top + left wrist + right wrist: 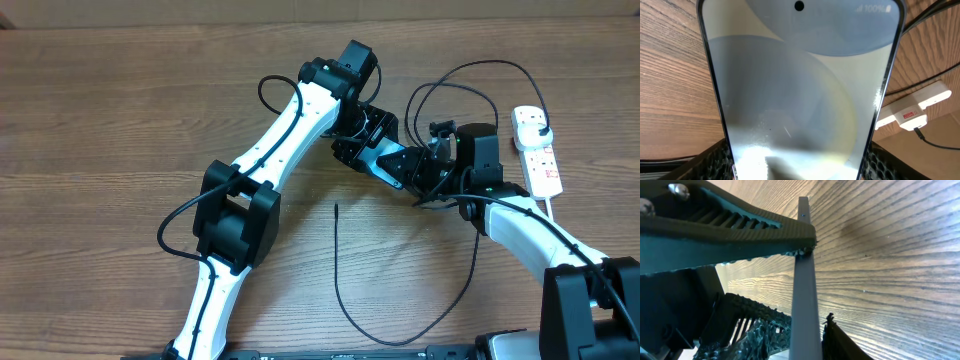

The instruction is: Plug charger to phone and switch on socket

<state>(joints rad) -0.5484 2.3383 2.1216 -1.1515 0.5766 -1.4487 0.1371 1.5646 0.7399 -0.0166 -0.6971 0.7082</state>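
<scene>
Two grippers flanking phone (800,90) near table (100,150) centre. Left gripper (797,165) clamping phone by its long sides, screen facing wrist cam. Right gripper (412,168): one finger (765,235) touching phone edge, can't tell if gripping. Socket (536,150) lying at 3 o'clock of phone. Charger (336,270) tip lying loose at 7 o'clock.

light: bright, even | glare: phone (800,100) screen | blur: close wrist views
</scene>
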